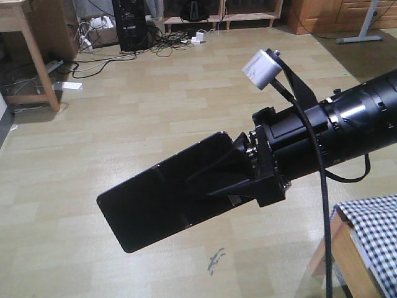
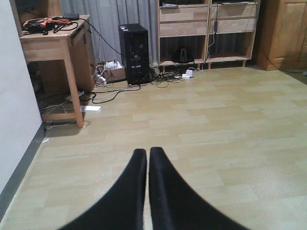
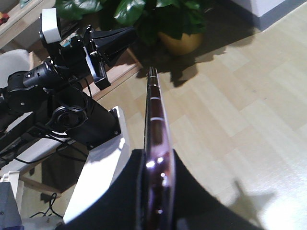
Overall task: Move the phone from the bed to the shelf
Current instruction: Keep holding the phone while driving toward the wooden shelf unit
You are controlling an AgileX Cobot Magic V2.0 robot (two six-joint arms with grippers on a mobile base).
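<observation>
Two arms, one load. The right gripper is clamped on one short end of the phone, so most of the glossy black slab juts out unsupported above the wooden floor. The bed shows only as a checked corner low in the front view. The left gripper has its fingers pressed together with nothing between them. The shelf stands well apart, across the room. We judge this a carry. We should move smoothly, avoid quick wrist turns that could let the slick phone slip, and level it before sliding it onto a board.
</observation>
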